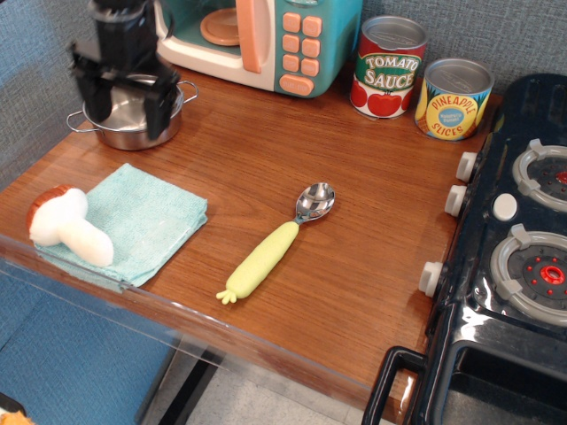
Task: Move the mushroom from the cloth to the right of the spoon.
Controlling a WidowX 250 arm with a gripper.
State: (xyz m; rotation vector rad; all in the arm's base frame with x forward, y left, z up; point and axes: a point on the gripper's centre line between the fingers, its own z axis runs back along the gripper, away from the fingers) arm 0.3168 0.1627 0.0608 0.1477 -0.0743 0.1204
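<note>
The plush mushroom (64,226), white stem and reddish-brown cap, lies on the left edge of the light teal cloth (137,217) at the table's front left. The spoon (276,242), metal bowl and yellow-green handle, lies diagonally in the middle of the table. My black gripper (127,108) hangs open and empty over the metal pot at the back left, well above and behind the cloth. Its fingers point down and stand apart.
A small metal pot (133,119) sits under the gripper. A toy microwave (275,40), a tomato sauce can (388,66) and a pineapple can (453,97) line the back. A black toy stove (514,257) fills the right side. Bare wood lies right of the spoon.
</note>
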